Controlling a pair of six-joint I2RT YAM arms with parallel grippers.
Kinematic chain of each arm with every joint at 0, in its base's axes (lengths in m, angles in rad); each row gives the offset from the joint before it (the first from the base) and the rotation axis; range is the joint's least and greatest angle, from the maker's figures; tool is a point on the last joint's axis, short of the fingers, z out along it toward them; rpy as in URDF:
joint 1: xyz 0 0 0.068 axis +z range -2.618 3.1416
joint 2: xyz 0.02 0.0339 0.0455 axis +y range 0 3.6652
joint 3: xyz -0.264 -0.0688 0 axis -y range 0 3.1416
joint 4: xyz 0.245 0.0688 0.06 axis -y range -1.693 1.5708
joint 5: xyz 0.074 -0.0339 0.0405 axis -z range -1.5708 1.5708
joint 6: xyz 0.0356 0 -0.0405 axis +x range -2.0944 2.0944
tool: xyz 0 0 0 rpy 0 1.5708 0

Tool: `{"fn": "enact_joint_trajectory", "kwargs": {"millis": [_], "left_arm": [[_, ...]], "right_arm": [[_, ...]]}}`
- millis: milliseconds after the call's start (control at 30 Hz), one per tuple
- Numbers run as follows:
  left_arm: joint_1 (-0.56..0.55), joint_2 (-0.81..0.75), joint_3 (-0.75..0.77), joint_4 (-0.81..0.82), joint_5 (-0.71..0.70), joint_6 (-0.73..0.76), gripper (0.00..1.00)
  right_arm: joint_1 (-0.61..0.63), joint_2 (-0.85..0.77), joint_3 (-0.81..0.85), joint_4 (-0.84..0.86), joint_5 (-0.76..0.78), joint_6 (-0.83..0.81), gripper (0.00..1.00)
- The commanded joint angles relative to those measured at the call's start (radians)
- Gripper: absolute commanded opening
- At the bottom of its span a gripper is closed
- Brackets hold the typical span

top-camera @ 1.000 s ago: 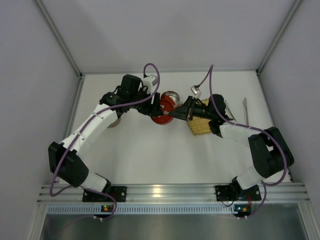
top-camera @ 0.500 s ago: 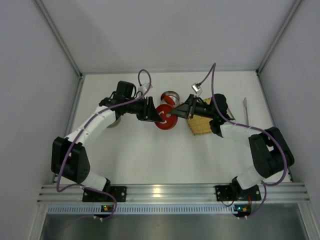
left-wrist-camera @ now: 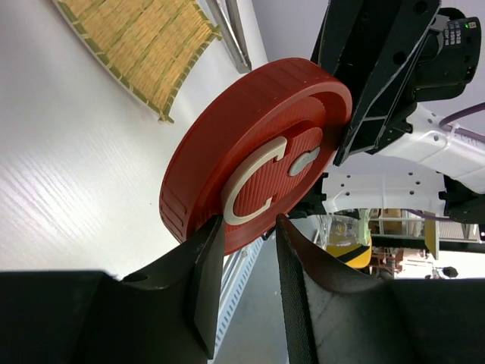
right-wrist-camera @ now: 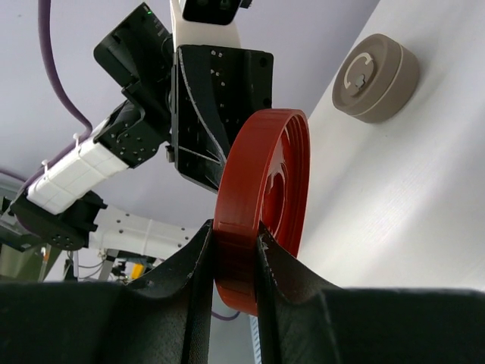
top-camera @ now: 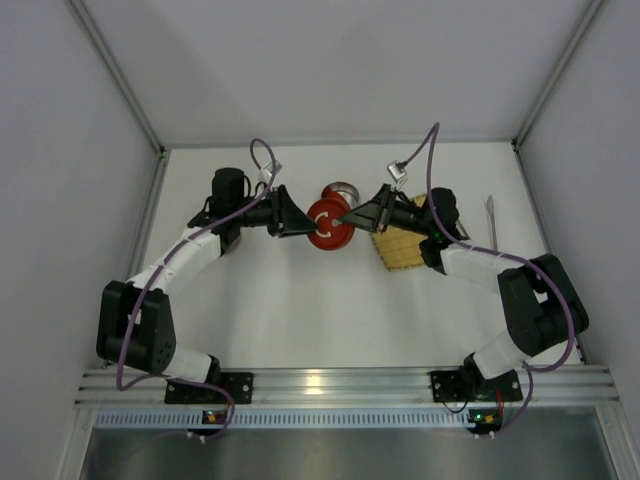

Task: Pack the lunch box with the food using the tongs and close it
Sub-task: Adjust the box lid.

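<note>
A red round lid point(top-camera: 328, 222) with a white C-shaped handle is held face up above the table, between both grippers. My right gripper point(right-wrist-camera: 231, 246) is shut on its ribbed rim and comes in from the right point(top-camera: 352, 213). The left gripper point(left-wrist-camera: 246, 246) is part open at the opposite rim, reaching from the left point(top-camera: 296, 222). Behind the lid stands the round metal lunch box point(top-camera: 343, 189), partly hidden. The silver tongs point(top-camera: 490, 216) lie far right, seen past the mat in the left wrist view point(left-wrist-camera: 232, 34). No food shows in any view.
A yellow bamboo mat point(top-camera: 398, 250) lies under the right arm, also in the left wrist view point(left-wrist-camera: 140, 45). A grey round lid with a C handle point(right-wrist-camera: 377, 76) rests on the table beneath the left arm point(top-camera: 228, 247). White walls close in the back and sides.
The left arm swung left and lowered, and its gripper narrowed at the lid's left rim. The lid shifted slightly up and now is held face up between both grippers.
</note>
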Motion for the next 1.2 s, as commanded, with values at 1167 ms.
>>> {"fn": "enact_joint_trajectory", "kwargs": {"millis": [1167], "left_arm": [[-0.036,-0.112,0.165,-0.230,-0.420,0.183,0.50]], "right_arm": [[-0.014,0.036,-0.031,0.239,0.118,0.201,0.00]]}}
